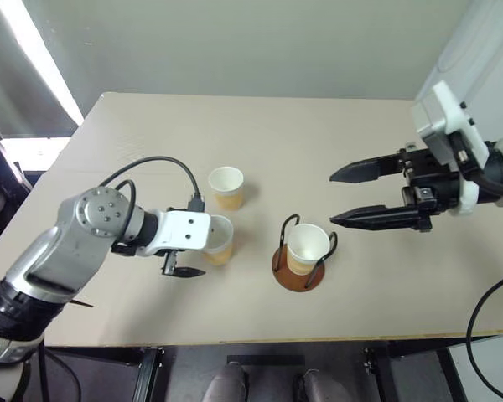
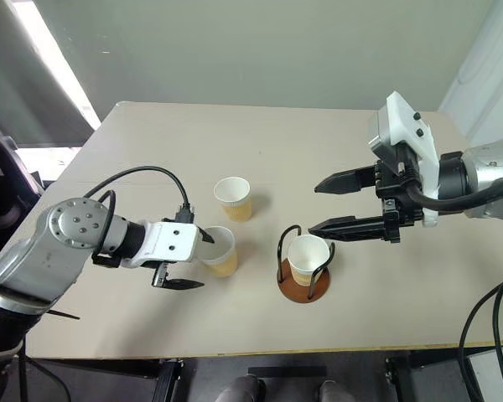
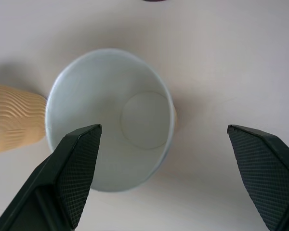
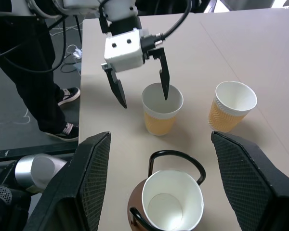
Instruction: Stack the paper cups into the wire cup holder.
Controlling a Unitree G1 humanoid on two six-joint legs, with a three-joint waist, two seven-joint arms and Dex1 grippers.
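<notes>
Your left gripper (image 2: 184, 260) is the one that matters here: it's wide open, holding nothing, and hanging right over the near cup (image 2: 220, 251). In the right wrist view one finger sits over or just inside the rim while the other hangs outside the wall, so the cup's wall is roughly between them rather than the whole cup. The cup stands upright, mouth up, so its long axis is vertical and you're coming at it from above and the left. The wire cup holder (image 2: 303, 289) is just to the right of it, already with one cup (image 2: 307, 255) seated inside. The far cup (image 2: 233, 196) stands behind, apart. Your right gripper (image 2: 342, 203) is open and empty, hovering above the holder.
</notes>
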